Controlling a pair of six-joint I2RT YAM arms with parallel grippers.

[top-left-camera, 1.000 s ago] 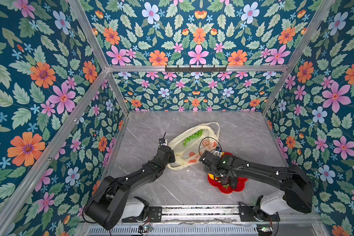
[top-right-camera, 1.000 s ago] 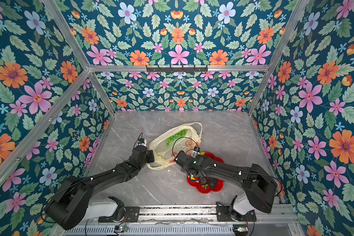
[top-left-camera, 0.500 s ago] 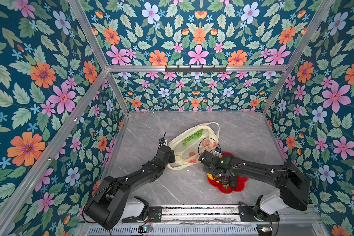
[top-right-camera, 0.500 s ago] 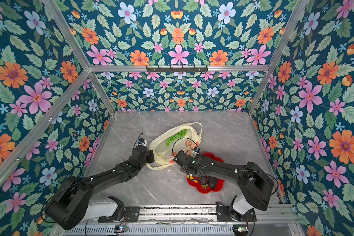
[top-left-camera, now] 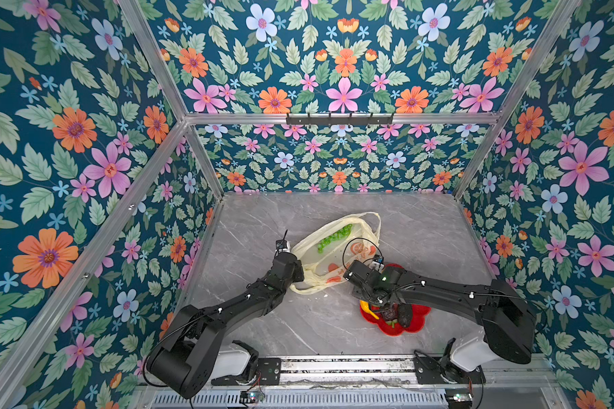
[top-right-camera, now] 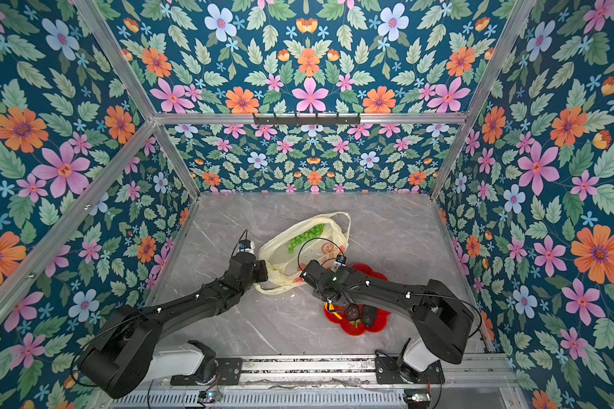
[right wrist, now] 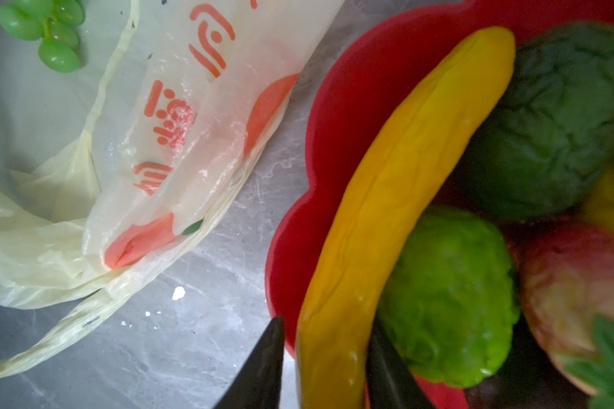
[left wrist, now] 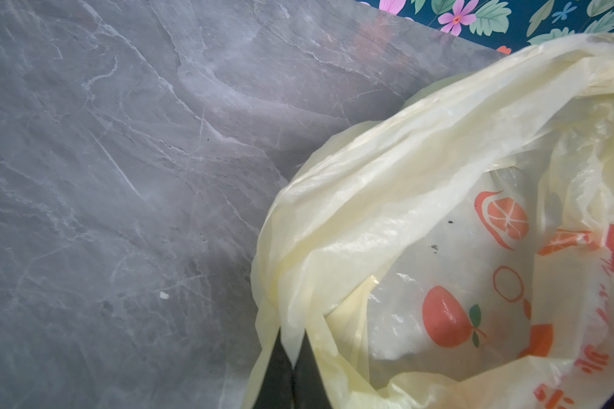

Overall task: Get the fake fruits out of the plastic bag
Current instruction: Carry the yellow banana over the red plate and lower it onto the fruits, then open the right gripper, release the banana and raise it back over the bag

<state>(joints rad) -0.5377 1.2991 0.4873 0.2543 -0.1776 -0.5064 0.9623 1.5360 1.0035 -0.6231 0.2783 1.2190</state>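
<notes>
Okay, floral-papered walls [top-left-camera: 86, 141] box in the cell on three sides. The grey marble-look desk [top-left-camera: 263, 325] is bare apart from the bag, the plate and a few white crumbs. The plastic bag [top-left-camera: 337, 260] lies slack mid-desk, with a handle loop at its far side. A red flower-shaped plate [top-left-camera: 419, 318] sits just beside its near-right edge, carrying the banana [right wrist: 404, 177], a dark green piece [right wrist: 553, 124], a bumpy lime-green ball [right wrist: 447, 301] and dark brown pieces [top-right-camera: 368, 316]. The grape bunch [top-left-camera: 334, 236] lies inside the bag, toward its far side, its long axis running diagonally from near-left to far-right. The left pincer [left wrist: 293, 340] is clamped tight on the bag's rim film at the near-left edge. The right pincer [right wrist: 327, 325] is low over the plate rim with its jaws parted astride the banana's end. A sliver of red shows between one jaw and the fruit, so it reads as loose, not gripping. From the right pincer the grapes lie farther back and leftward, across the bag's printed panel. The left pincer is nearer but busy holding the bag, so the grapes are probably the right arm's job.
</notes>
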